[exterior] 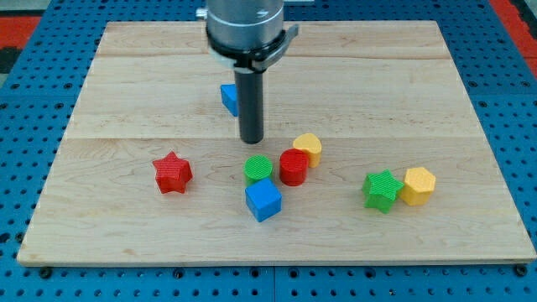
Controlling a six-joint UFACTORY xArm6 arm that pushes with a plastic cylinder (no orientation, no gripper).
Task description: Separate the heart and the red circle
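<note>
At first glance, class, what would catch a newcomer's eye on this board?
The dark rod drops from the view's top, my tip just above the central cluster: green circle, red circle, yellow heart and blue cube. A red star sits alone at the view's left; a green star touches a yellow hexagon at the right.

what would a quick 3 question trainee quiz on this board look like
1. True or false: the red circle touches the yellow heart.
2. Which block lies nearest my tip? A) red star B) green circle C) yellow hexagon
3. Fill in: the green star sits beside the yellow ____.

Key:
1. True; they sit pressed together, the heart toward the view's upper right.
2. B; my tip stands just above the green circle in the view, apart from it.
3. hexagon
</note>
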